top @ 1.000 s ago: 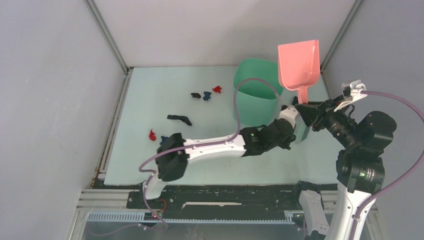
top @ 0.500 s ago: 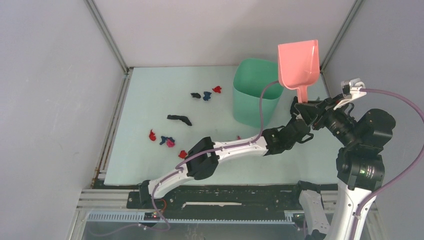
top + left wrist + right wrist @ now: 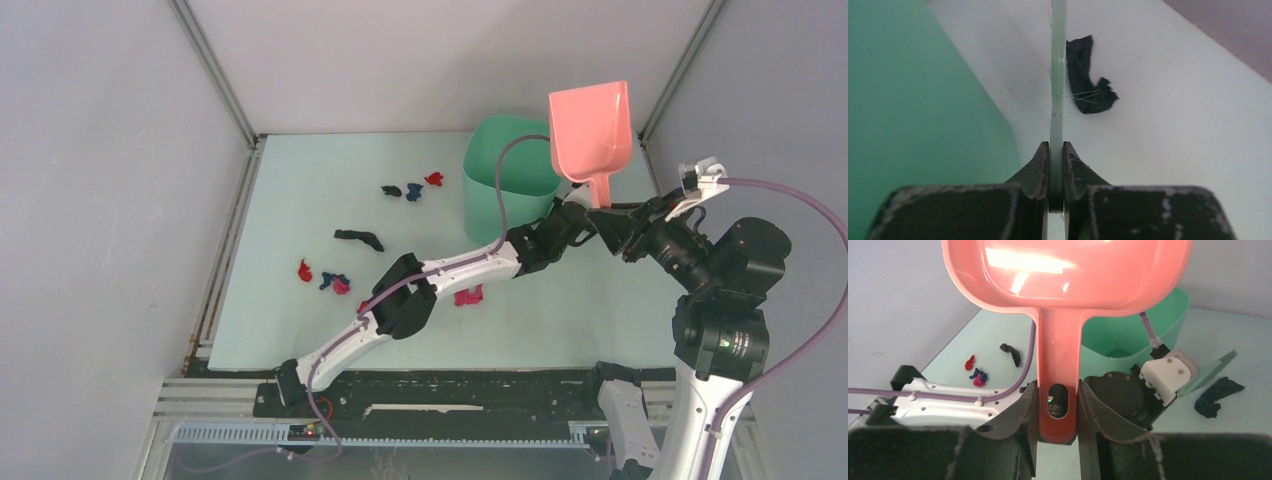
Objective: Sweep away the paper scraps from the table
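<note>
Top external: paper scraps [image 3: 335,283] scattered on worktop [image 3: 300,180]; left claw [image 3: 1056,165] pinched tight on thin green brush [image 3: 1058,75], right claw [image 3: 1058,390] clamped round raised dustpan [image 3: 590,125] handle; suggest seating pan lip flat before sweeping with short strokes.

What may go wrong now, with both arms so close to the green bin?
1. The left gripper holds the brush right beside the bin; a sideways stroke may knock the bin.
2. The right gripper holds the dustpan raised, close to the left gripper; the arms may collide.
3. With the dustpan in the air, a stroke may only scatter the black scrap by the brush.
</note>
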You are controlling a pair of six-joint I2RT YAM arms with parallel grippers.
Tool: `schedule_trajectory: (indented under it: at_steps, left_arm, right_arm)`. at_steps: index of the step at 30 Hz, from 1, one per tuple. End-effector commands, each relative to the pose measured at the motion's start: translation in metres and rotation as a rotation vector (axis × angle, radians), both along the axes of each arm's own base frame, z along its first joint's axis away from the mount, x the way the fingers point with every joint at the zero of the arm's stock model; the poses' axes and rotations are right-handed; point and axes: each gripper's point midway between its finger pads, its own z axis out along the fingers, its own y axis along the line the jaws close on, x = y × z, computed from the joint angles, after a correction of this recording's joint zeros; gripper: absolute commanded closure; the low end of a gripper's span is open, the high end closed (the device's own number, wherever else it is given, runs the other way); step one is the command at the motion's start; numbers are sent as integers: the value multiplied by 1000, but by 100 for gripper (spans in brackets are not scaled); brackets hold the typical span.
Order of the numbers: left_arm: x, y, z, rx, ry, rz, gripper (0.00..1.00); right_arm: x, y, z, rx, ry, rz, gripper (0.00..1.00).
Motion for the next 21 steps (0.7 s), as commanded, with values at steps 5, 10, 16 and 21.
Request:
schedule_trajectory:
  at_steps: [5,10,16,21]
  left_arm:
    - [-9,-24,6,-78,18,-82,100]
    - [-15,-27,1,-70,34,-109,100]
    - [-42,-21,11,-27,36,-134,100]
    - [-86,-8,43,9,63,-187,100]
  right_arm:
    - [2,3,6,17,-11,24,100]
    - [3,4,0,21,3,35,100]
    - [0,6,1,15,-3,45,100]
    - [-2,8,1,8,-12,57,100]
